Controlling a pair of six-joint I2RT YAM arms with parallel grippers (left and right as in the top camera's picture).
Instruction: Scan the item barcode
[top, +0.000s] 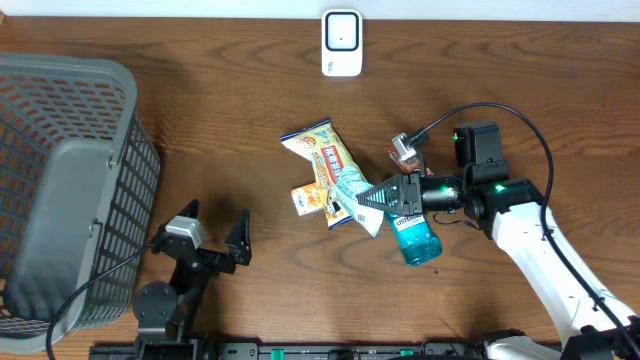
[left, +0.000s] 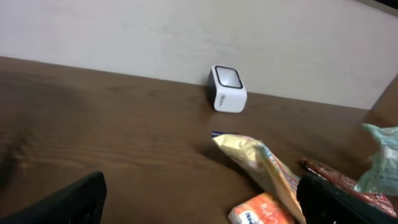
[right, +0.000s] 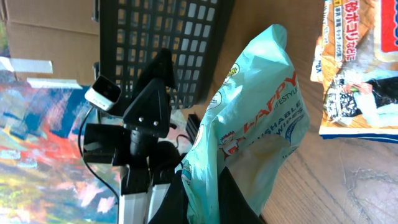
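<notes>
Brown wooden table (top: 200, 120) carries a white scanner (top: 342, 42) at 12 o'clock and a grey basket (top: 130, 130) at 9. Right gripper (top: 372, 197) pinches the teal wipes packet (top: 356, 188) tight (mid-table, at 4 o'clock of the snack bag (top: 322, 152)). Left gripper (top: 215, 222), at 7 o'clock, gapes wide, holding nothing.

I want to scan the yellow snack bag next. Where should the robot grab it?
Probably the bare end away from the wipes pack, from above with the open left pincer: the yellow snack bag lies flat, so only an edge can be pinched.
</notes>
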